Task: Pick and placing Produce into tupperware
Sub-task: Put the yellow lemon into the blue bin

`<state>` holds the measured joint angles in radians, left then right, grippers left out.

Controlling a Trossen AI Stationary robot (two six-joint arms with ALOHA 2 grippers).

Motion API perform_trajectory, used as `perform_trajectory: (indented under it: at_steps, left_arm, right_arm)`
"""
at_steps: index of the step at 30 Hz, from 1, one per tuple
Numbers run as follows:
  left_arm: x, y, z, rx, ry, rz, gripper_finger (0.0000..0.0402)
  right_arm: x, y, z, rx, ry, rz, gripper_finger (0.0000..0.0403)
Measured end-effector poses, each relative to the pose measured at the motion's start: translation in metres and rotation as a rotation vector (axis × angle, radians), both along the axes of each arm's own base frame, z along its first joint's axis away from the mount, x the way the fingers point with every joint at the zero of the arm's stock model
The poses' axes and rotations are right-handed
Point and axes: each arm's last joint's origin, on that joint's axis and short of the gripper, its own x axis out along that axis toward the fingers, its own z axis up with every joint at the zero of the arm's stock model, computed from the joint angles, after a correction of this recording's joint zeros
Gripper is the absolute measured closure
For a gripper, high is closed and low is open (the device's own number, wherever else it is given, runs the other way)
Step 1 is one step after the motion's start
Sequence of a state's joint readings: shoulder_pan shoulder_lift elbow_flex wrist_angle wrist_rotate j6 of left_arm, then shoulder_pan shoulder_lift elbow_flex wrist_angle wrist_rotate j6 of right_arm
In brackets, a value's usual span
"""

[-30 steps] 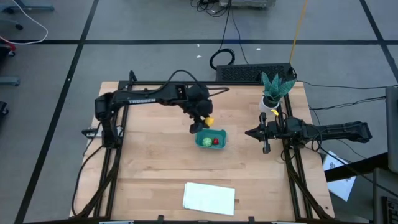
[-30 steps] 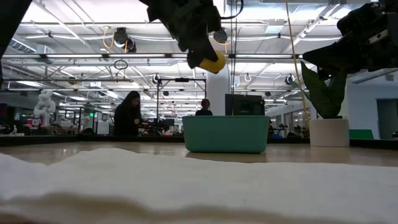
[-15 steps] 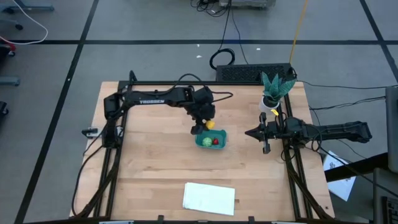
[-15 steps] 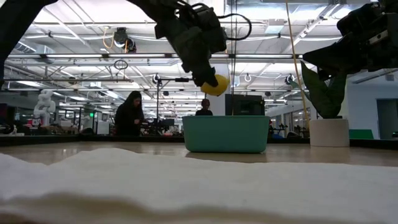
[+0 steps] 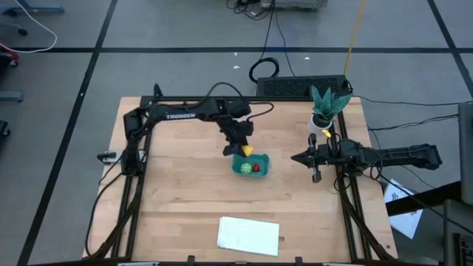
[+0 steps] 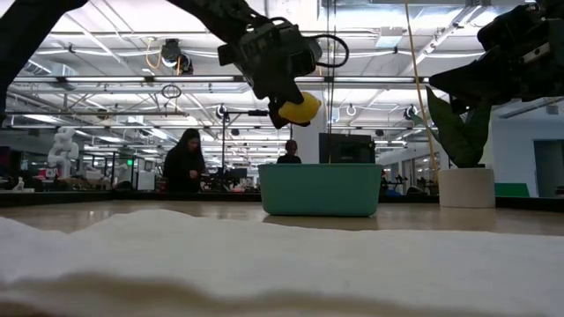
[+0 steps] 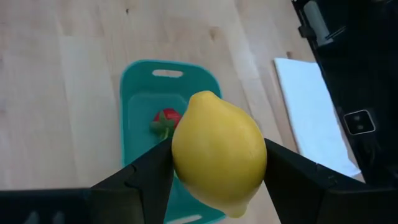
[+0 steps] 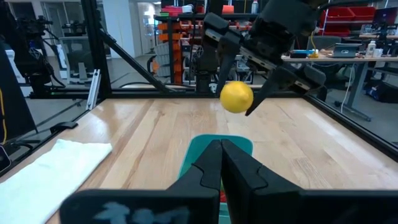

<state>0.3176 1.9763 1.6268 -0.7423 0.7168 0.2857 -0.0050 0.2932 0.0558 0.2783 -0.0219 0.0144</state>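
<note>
A yellow lemon [image 7: 217, 152] hangs above the teal tupperware [image 5: 251, 165], and my left gripper [image 5: 242, 146] is shut on it. The lemon is over the tub's far rim in the high view. In the low view it [image 6: 301, 109] is well above the tub's wall [image 6: 319, 189]. Inside the tub lie a light-green ball [image 5: 244, 168] and a red strawberry [image 7: 166, 119]. My right gripper [image 5: 299, 157] is shut with nothing in it. It waits level at the table's right side, pointing toward the tub. My left gripper pinches the lemon's two opposite sides [image 7: 180, 155] between its fingers [image 7: 149, 174], at the widest part. The fingers slant down from the table's far left. The lemon is lifted clear over the tub, with its long side toward the wrist camera.
A teal-leaved potted plant [image 5: 325, 111] stands at the far right by the right arm. A flat white sheet [image 5: 248, 235] lies at the near edge. A dark keyboard-like slab [image 5: 299, 86] is beyond the far edge. People [image 6: 182, 161] are in the room behind.
My left gripper has sunk toward the tupperware with the lemon and its wrist has turned, so it tips more steeply downward. The lemon stays pinched and clear of the tub.
</note>
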Motion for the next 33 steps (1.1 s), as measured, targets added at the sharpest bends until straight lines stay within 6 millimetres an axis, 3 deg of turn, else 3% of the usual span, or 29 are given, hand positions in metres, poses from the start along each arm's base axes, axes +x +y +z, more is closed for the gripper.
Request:
perform_trajectory:
  at_steps: [7, 18, 33]
  left_arm:
    - [0.008, -0.003, -0.004, 0.029, -0.051, -0.029, 0.0176]
    - [0.024, -0.012, -0.033, 0.134, -0.067, -0.098, 0.0176]
    - [0.019, -0.016, -0.054, 0.227, -0.005, -0.099, 0.0176]
  right_arm:
    - [0.000, 0.000, 0.000, 0.000, 0.000, 0.000, 0.0403]
    - [0.000, 0.000, -0.001, 0.003, 0.009, 0.001, 0.0403]
    - [0.001, 0.000, -0.002, 0.007, 0.019, 0.000, 0.0403]
